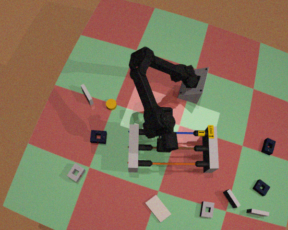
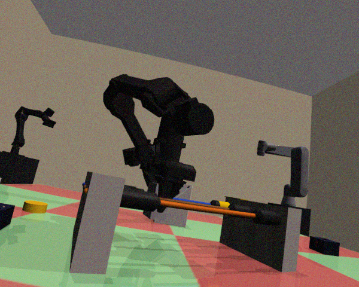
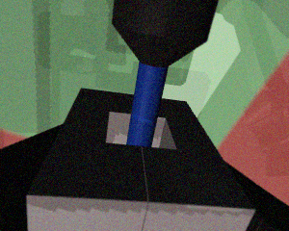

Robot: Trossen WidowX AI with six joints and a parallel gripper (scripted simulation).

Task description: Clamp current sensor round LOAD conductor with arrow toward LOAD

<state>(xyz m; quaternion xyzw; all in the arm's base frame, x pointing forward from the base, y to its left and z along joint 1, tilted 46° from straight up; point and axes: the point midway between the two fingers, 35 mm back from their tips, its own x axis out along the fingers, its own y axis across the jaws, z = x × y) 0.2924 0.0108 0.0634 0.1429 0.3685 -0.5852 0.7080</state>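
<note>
Closest to the exterior camera, the orange conductor [image 1: 174,163] [image 2: 204,208] is strung between two upright supports, one pale-faced [image 1: 133,148] [image 2: 97,222], the other dark-sided with a pale edge [image 1: 213,153] [image 2: 292,241]. Behind it the brown conductor [image 1: 186,148] is seen from above, and then comes the blue conductor [image 1: 185,132] [image 2: 192,201] [image 3: 149,91], and here's the action! The sensor [image 3: 82,168] is wrapped round the blue line, which is seen passing through its square window, with clearance visible on both sides. Its halves are met along a thin seam; whether the latch is caught can't be told, nor can its arrow be seen. The sensor is pinched by the gripper [image 1: 161,133] [image 2: 167,196] [image 3: 142,178], pressed in from both sides. At the line's far-support end, a yellow arrow band [image 1: 201,133] [image 2: 224,204] is worn beside the yellow LOAD marker [image 1: 210,131]. Further back, the arm's grey base [image 1: 205,71] [image 2: 173,219] is planted on the checkered surface, and deepest of all, a small black arm [image 2: 20,130] and a grey one [image 2: 298,173] are spotted before the wall.
</note>
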